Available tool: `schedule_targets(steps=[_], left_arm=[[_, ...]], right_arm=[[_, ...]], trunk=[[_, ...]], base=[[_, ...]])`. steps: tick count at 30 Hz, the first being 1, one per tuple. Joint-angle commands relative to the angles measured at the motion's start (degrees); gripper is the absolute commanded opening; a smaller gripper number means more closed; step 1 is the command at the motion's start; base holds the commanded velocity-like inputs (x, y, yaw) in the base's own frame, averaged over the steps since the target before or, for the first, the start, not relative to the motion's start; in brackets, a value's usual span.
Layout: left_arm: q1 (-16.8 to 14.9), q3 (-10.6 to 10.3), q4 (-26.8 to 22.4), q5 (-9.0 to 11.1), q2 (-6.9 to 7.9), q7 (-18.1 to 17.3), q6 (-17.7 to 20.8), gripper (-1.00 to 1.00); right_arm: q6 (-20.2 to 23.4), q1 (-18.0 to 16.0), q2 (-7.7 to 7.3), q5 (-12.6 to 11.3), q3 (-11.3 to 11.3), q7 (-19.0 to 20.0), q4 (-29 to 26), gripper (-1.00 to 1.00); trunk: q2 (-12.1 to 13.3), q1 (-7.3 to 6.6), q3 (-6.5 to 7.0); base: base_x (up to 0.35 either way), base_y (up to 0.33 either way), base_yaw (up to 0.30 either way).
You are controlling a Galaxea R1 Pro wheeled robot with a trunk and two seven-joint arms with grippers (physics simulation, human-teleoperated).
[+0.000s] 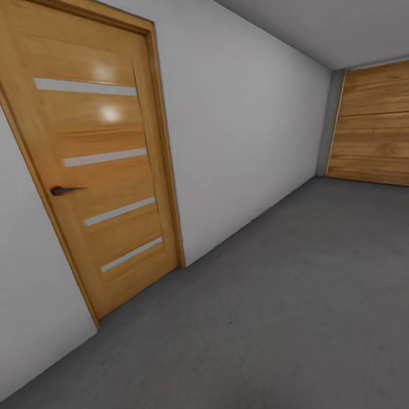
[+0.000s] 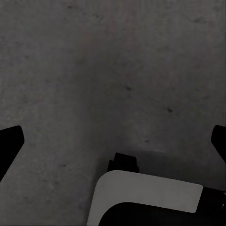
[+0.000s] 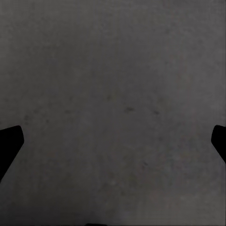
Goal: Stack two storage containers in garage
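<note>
The dark grey, speckled concrete-like floor (image 1: 310,319) shows faint darker flecks; the plain white walls (image 1: 243,141) carry no pattern; the honey-brown wooden door (image 1: 98,169) has four pale horizontal stripes and a dark handle (image 1: 63,190); the far panel of horizontal wood planks (image 1: 376,125) is golden-brown; the ceiling (image 1: 337,12) is flat grey.

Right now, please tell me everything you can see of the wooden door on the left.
The wooden door is light orange-brown with visible grain, set in a matching frame in the white wall. Four narrow pale horizontal strips cross its panel. A dark lever handle sits at its left edge. It is closed, and its foot meets the grey floor.
</note>
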Motion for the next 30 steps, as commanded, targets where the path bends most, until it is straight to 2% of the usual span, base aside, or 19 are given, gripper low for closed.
schedule_targets(steps=[1,15,25,30], left_arm=[[0.0,-0.1,-0.1,0.5,0.00,0.1,0.0,1.00],[0.0,-0.1,-0.1,0.4,0.00,0.1,0.0,1.00],[0.0,-0.1,-0.1,0.5,0.00,0.1,0.0,1.00],[0.0,-0.1,-0.1,0.4,0.00,0.1,0.0,1.00]], right_arm=[[-0.1,0.0,-0.01,0.6,0.0,0.0,0.0,1.00],[-0.1,0.0,0.00,0.6,0.0,0.0,0.0,1.00],[-0.1,0.0,0.00,0.6,0.0,0.0,0.0,1.00],[-0.1,0.0,-0.01,0.6,0.1,0.0,0.0,1.00]], trunk=[[0.0,0.03,-0.05],[0.0,0.03,-0.05],[0.0,0.03,-0.05],[0.0,0.03,-0.05]], base=[[0.314,-0.120,0.285],[0.313,-0.122,0.243],[0.313,-0.134,0.056],[0.314,-0.135,0.209]])
